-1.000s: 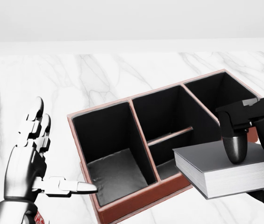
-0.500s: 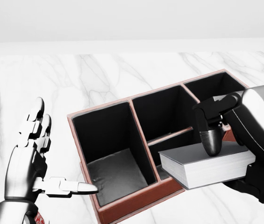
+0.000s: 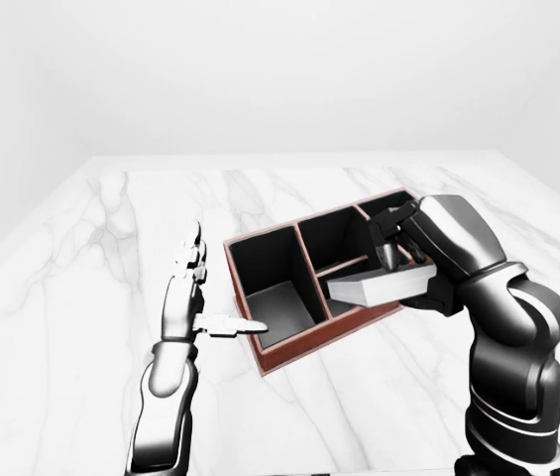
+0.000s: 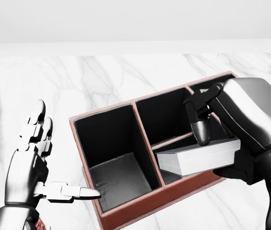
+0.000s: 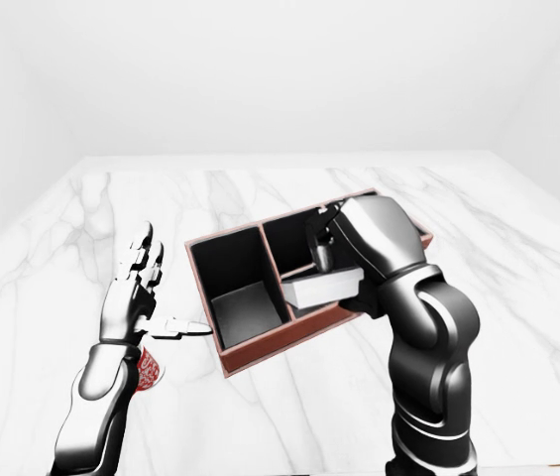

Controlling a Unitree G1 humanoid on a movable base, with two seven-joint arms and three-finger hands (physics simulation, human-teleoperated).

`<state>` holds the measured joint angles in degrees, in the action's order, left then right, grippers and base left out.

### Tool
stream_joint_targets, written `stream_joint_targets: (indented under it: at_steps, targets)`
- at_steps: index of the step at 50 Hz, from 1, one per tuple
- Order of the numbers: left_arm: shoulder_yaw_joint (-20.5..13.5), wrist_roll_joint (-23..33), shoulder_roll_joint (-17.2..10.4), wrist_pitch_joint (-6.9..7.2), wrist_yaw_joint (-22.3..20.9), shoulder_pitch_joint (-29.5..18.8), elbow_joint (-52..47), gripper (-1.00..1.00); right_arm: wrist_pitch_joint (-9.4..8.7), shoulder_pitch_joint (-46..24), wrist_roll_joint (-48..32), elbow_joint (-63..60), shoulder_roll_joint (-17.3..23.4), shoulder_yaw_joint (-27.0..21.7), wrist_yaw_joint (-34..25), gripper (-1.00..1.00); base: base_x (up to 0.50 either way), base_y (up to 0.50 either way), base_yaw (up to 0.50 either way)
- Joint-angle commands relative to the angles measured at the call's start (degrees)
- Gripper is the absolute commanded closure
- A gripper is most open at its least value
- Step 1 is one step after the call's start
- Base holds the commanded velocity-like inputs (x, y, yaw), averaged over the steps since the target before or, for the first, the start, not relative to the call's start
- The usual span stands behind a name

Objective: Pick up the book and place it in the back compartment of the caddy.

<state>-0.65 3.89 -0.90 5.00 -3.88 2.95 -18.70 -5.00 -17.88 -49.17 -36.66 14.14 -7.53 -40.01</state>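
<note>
The book (image 4: 197, 157) you are carrying is a thick, closed hardback, so treat it as stiff and fairly heavy: it will not bend, but its smooth cover could slide in a loose grip. It hangs roughly level above the middle section of the caddy (image 4: 140, 209), over the low divider there, and is not yet in any compartment. Your right hand (image 4: 221, 143) is clamped on its right-hand end in the head view, one finger pressed on the top cover and the rest reaching underneath. That pinch near one end leaves the long free end as a lever, so keep the squeeze firm. Your left hand (image 4: 32, 160) stands well apart at the left, fingers spread and holding nothing, above the marble table (image 4: 39, 86).
</note>
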Motion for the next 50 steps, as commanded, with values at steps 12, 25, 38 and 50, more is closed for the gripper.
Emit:
stream_joint_targets:
  at_steps: [12,25,38,50]
  targets:
    - [-0.02,0.0,-0.01,0.0,0.01,-0.02,0.51,-1.0,0.0,-3.49,-1.11,9.22,0.81,0.48,0.01,1.0,0.0,0.0,0.0]
    - [-0.03,0.0,-0.02,0.0,0.01,-0.03,0.34,-1.0,0.03,-6.23,-0.98,12.7,1.41,0.71,0.01,1.0,0.0,0.0,0.0]
    - [-0.01,0.05,0.01,0.0,0.05,0.11,0.08,-1.0,2.39,-6.26,-1.66,15.04,0.44,1.92,0.01,1.0,0.0,0.0,0.0]
    - [-0.02,0.15,-0.01,0.0,0.13,-0.02,0.47,-1.0,3.54,-6.28,-2.05,16.13,0.02,2.22,0.01,1.0,0.0,0.0,0.0]
